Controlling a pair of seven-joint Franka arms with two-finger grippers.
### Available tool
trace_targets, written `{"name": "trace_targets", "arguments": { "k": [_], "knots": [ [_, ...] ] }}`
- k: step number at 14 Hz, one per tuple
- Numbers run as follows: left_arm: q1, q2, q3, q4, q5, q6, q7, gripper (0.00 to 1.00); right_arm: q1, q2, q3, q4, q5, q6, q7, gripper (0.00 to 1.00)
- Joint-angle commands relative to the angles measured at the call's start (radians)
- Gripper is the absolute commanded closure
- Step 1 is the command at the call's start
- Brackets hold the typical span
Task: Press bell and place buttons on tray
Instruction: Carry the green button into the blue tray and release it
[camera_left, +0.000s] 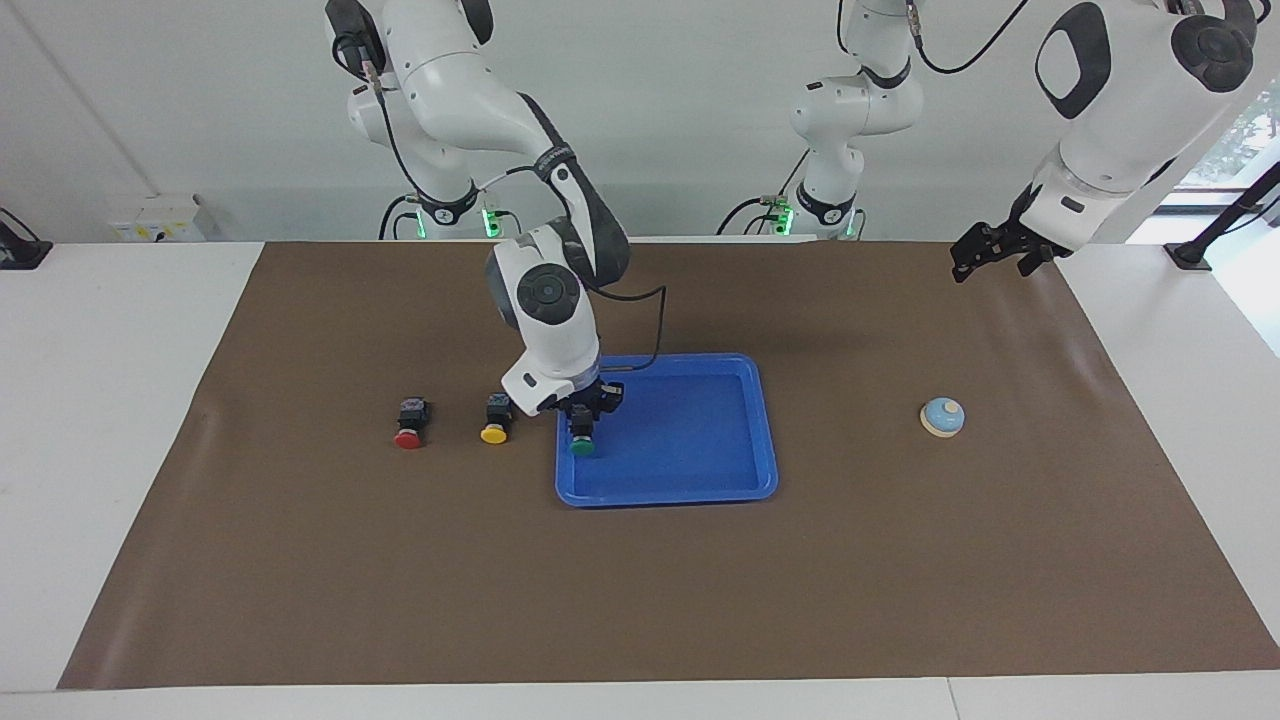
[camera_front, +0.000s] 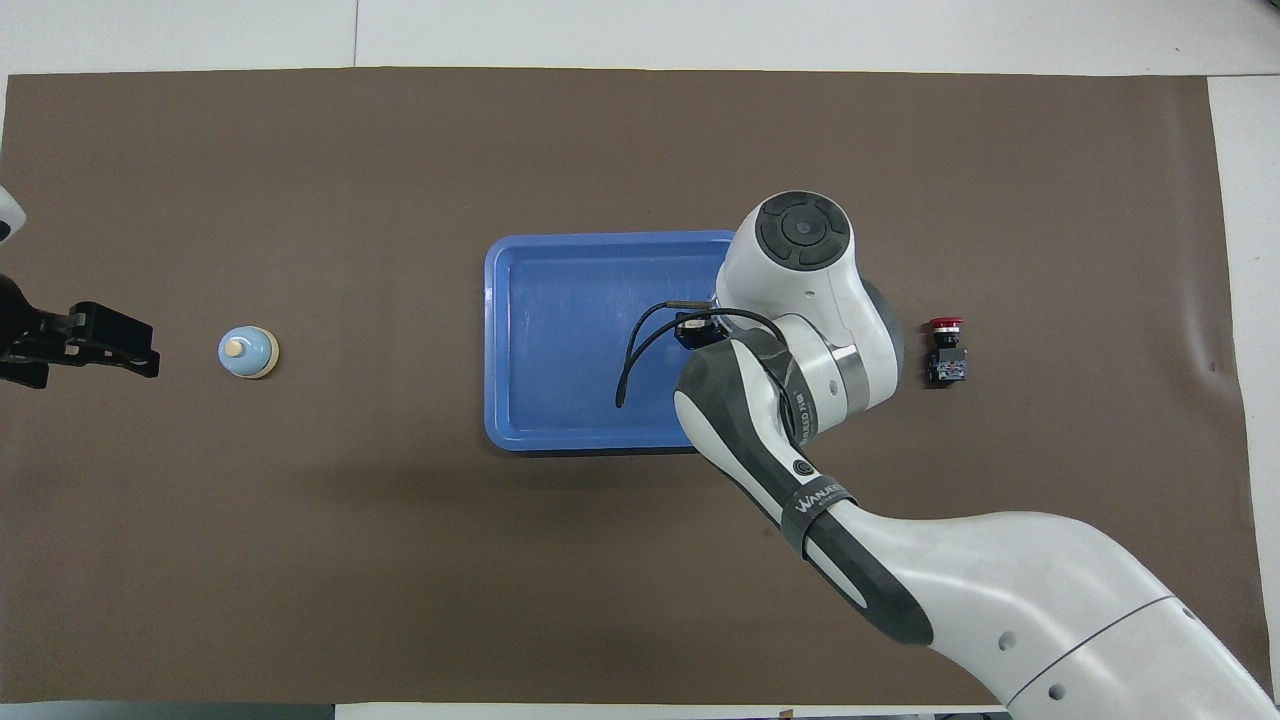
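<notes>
My right gripper (camera_left: 581, 424) is shut on the green button (camera_left: 581, 447) and holds it low over the blue tray (camera_left: 690, 445), at the tray's end toward the right arm. In the overhead view my right arm hides this button and covers that end of the tray (camera_front: 560, 340). The yellow button (camera_left: 494, 420) and the red button (camera_left: 410, 424) lie on the mat beside the tray, toward the right arm's end. The red button also shows in the overhead view (camera_front: 944, 352). The light-blue bell (camera_left: 942, 417) stands toward the left arm's end. My left gripper (camera_left: 985, 250) waits in the air there.
A brown mat (camera_left: 640, 600) covers the table, with white table edges around it. A black cable (camera_front: 640, 350) from my right wrist hangs over the tray. The left arm's base (camera_left: 830, 200) stands at the robots' end.
</notes>
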Motion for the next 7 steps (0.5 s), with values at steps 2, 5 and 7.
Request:
{"name": "trace_targets", "arguments": {
  "k": [2, 5, 7],
  "knots": [
    [-0.002, -0.009, 0.005, 0.005, -0.009, -0.019, -0.011, 0.00, 0.020, -0.045, 0.002, -0.087, 0.016, 0.062, 0.018, 0.76],
    [-0.002, -0.009, 0.005, 0.005, -0.009, -0.019, -0.011, 0.00, 0.020, -0.046, 0.002, -0.091, 0.015, 0.061, 0.018, 0.65],
    [-0.002, -0.009, 0.005, 0.005, -0.009, -0.019, -0.011, 0.00, 0.022, -0.045, 0.002, -0.087, 0.013, 0.053, 0.019, 0.00]
  ]
}}
